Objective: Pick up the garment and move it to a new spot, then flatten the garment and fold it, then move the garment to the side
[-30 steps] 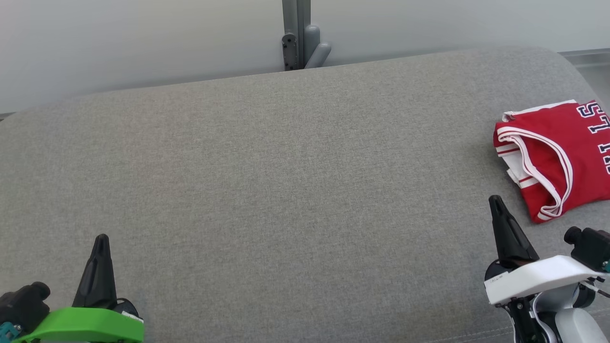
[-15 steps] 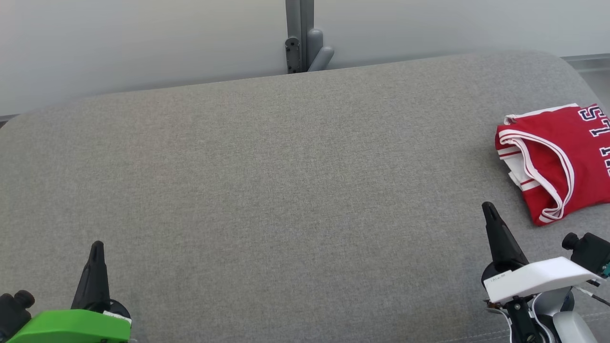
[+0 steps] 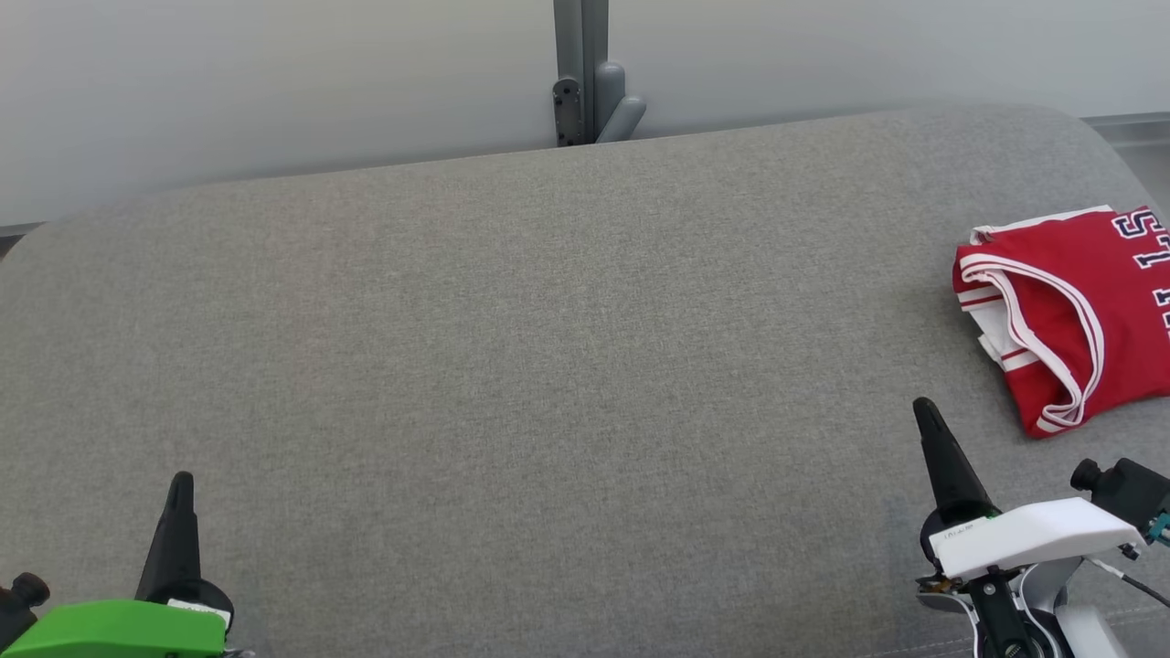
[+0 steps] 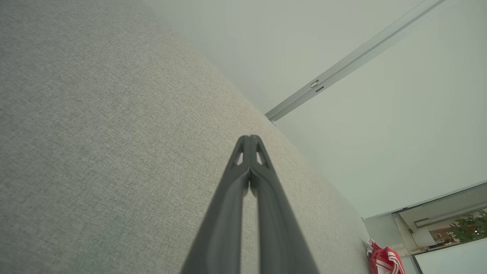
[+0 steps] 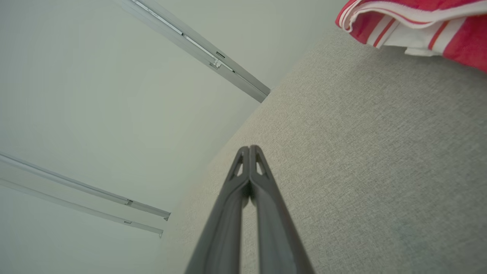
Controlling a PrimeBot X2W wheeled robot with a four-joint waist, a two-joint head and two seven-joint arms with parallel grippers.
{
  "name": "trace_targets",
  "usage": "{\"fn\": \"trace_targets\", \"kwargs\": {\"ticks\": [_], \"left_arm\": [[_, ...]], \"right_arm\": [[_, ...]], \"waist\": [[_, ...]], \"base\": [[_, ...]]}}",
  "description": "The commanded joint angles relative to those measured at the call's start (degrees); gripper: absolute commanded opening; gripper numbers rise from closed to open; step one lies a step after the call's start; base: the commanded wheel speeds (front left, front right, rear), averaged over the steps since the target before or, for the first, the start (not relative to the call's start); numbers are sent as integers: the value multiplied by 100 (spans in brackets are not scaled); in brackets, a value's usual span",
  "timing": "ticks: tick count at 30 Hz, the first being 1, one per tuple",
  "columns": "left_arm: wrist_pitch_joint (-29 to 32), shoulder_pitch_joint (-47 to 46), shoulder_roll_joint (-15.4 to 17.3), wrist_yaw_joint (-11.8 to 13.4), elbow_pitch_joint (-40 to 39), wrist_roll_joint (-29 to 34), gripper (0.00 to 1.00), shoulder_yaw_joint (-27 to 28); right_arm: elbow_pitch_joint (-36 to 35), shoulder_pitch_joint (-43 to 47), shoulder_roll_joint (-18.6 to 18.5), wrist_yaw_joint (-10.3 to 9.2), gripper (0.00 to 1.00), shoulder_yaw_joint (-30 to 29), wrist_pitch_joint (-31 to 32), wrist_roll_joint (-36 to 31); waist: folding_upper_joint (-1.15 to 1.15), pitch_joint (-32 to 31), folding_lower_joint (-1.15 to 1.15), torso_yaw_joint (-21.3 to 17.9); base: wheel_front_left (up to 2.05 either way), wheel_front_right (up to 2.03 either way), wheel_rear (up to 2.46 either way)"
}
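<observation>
Looking down from the head camera, I have a broad grey fabric surface (image 3: 548,366) with rounded far corners. Behind it is a plain pale wall (image 3: 274,82), with one grey post (image 3: 585,82) standing at the far edge. I count one garment (image 3: 1069,302) and two grippers. The garment, a red jersey with white trim, lies folded flat at the surface's right side, its right part cut off by the view's edge. What I see of it runs far to near, slanting slightly rightward toward me. Its trimmed armhole edge faces the middle and its dark lettering lies sideways; its true long axis I cannot tell. The left gripper (image 3: 180,479) sits lower left, fingers pressed together on nothing. The right gripper (image 3: 921,405) is likewise closed and empty, near the garment's near-left corner but apart from it.
</observation>
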Motion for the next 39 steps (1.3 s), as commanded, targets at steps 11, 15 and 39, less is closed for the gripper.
{"fn": "trace_targets", "kwargs": {"ticks": [11,15,39], "left_arm": [[234,28,-144,-154,32,-761,0,282],[309,31,-198,-197,60,-963,0,362],[684,40,-467,-396,190,-2025,0,758]], "right_arm": [[80,-115,50,3,0,28,82,774],[119,-114,69,3,0,37,108,998],[311,-114,183,2,0,85,216,2134]], "waist": [[0,-44,0,34],[0,-60,0,45],[0,-147,0,111]], "base": [[0,0,0],[0,0,0],[0,0,0]]}}
